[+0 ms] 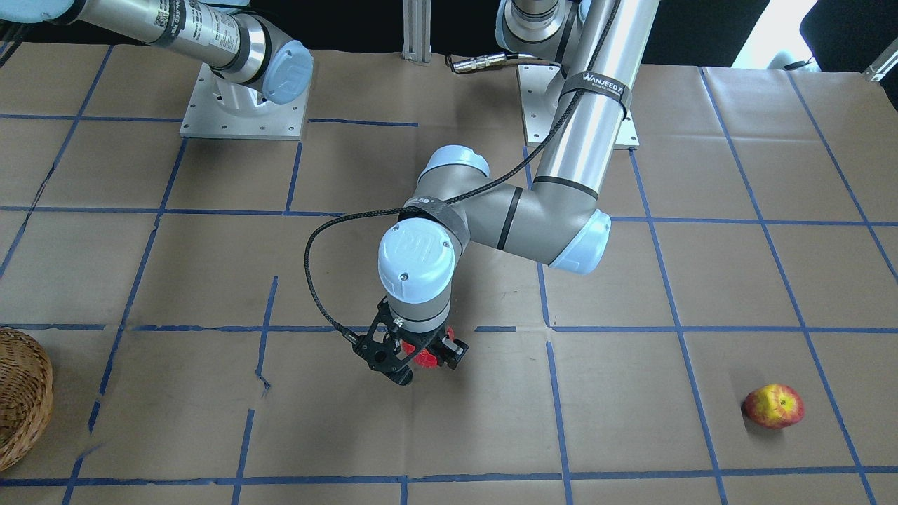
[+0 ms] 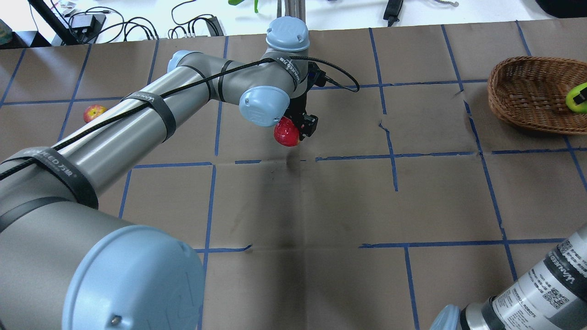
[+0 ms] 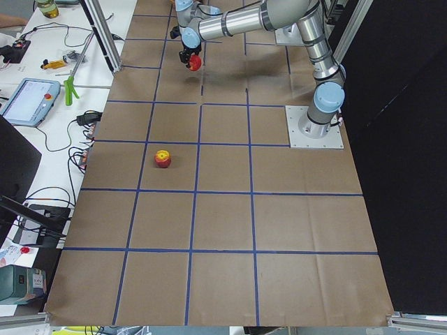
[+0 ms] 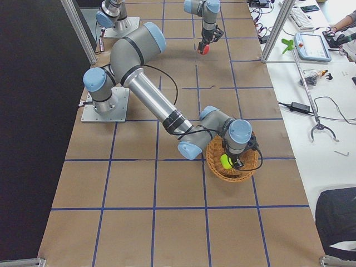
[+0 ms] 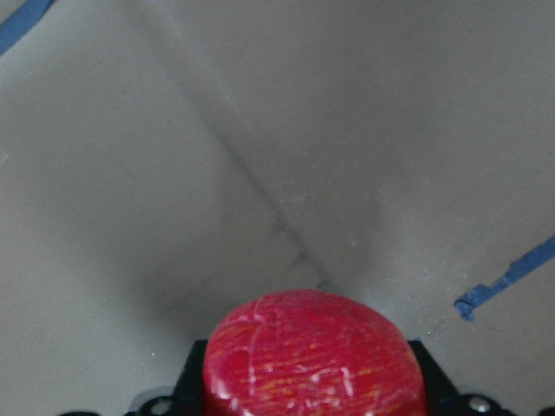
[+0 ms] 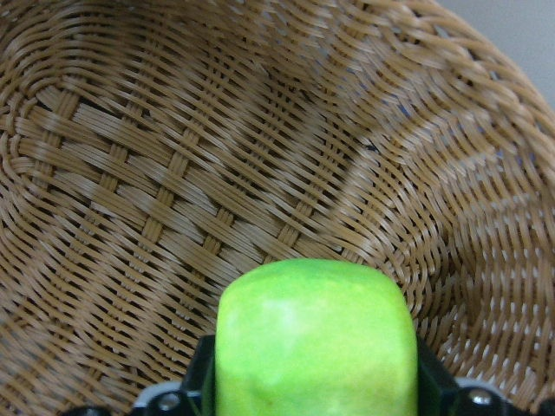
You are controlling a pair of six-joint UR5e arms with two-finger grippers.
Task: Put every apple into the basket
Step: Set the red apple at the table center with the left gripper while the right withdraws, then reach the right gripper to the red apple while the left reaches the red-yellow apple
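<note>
My left gripper [image 2: 294, 129] is shut on the glossy red apple [image 2: 285, 134] and holds it above the middle of the table; the apple fills the bottom of the left wrist view [image 5: 312, 355]. My right gripper [image 4: 231, 161] is shut on the lime green apple [image 6: 312, 338] and holds it inside the wicker basket [image 2: 527, 91], just above its woven floor [image 6: 173, 173]. The red-and-yellow apple [image 1: 773, 405] lies alone on the table at the robot's far left, and also shows in the overhead view [image 2: 94, 112].
The table is covered in brown paper with a blue tape grid [image 2: 394, 156]. The basket also shows at the front-facing view's left edge [image 1: 21, 393]. The two arm bases [image 1: 242, 105] stand at the robot's side of the table.
</note>
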